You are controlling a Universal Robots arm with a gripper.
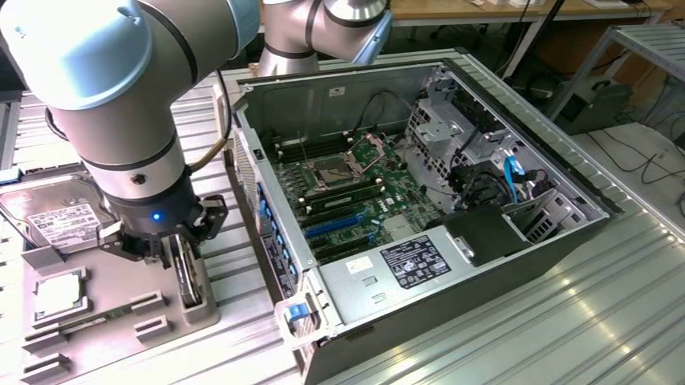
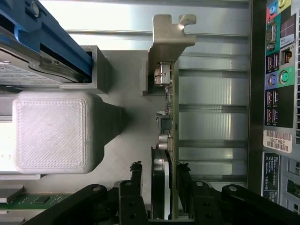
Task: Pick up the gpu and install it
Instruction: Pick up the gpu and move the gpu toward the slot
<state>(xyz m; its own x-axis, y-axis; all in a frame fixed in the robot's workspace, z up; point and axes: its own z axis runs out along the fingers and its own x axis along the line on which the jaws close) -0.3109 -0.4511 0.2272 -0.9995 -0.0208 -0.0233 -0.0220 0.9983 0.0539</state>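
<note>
In the exterior view, the thin dark circuit card with a round black fan, the gpu (image 1: 191, 277), stands on edge in a slot of the grey printed plastic holder (image 1: 128, 321) on the ribbed metal desk (image 1: 535, 337). It is just beside the open black and silver computer case (image 1: 557, 168). The silver hard drive with a white label (image 1: 59, 215) and the small square silver chip (image 1: 56, 295) sit in the same holder, near enough that a sideways drift could bump them. The pale grey and silver jointed arm (image 1: 118, 104) reaches steeply down. Its wrist is roughly vertical and the black gripper (image 1: 182, 255) is lowered over the card's upper edge.

In the wrist view, the card (image 2: 172, 108) is seen edge-on, with its silver metal end bracket (image 2: 166, 42) at the far end and the fan face (image 2: 160, 183) close to the camera. The gripper (image 2: 160, 165) straddles the card with its black fingers (image 2: 136, 171) at a middling spread, one on each side. A strip of grey holder shows between one finger and the fan, so I judge they are not clamped on it.

The main risk is an uneven grip. The fan side is thicker than the bare board side, so if the fingers close off-centre the card could tilt in its slot or bind against the slot walls. Pressure on the fan could also harm it. The case's rear port panel (image 2: 279, 93) lies just beside the holder and leaves little room on that side.
</note>
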